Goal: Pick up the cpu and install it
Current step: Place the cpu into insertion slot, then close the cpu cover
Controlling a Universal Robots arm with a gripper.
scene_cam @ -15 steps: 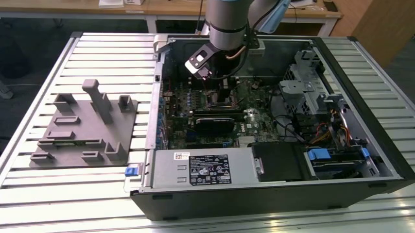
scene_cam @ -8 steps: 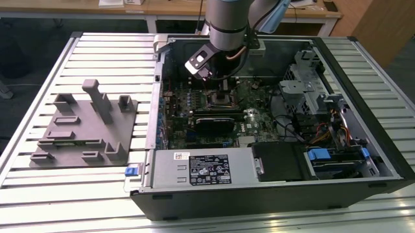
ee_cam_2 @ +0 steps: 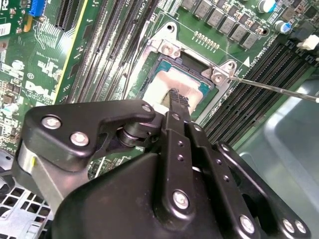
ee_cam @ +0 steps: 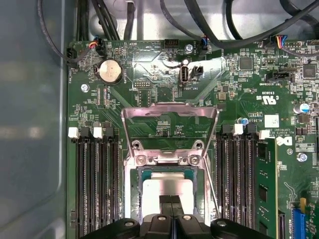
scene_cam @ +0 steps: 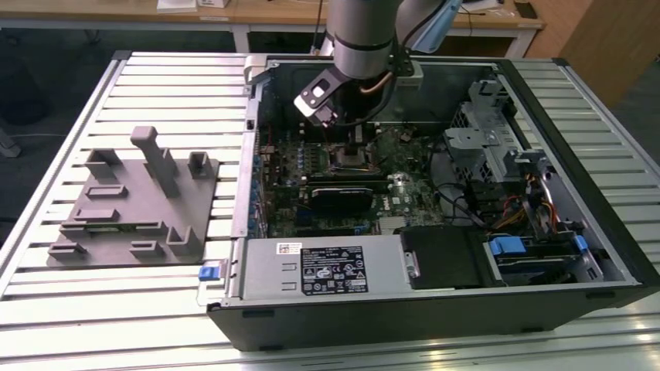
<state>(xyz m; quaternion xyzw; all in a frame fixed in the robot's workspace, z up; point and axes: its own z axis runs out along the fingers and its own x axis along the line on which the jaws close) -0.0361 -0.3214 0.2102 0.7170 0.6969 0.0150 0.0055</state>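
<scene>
The cpu, a pale silvery square, lies flat inside the open socket on the green motherboard; the second wrist view shows the cpu there too. The socket's metal load plate is swung up and back. My gripper hangs straight over the middle of the chip with its two black fingers pressed together, nothing between them. I cannot tell whether the fingertips touch the chip's top. In the exterior view my gripper reaches down into the open computer case.
A thin socket lever sticks out beside the socket. Black memory slots flank it on both sides. The power supply, drive cage and cables crowd the case. Grey holder blocks stand on the slatted table at the exterior view's left.
</scene>
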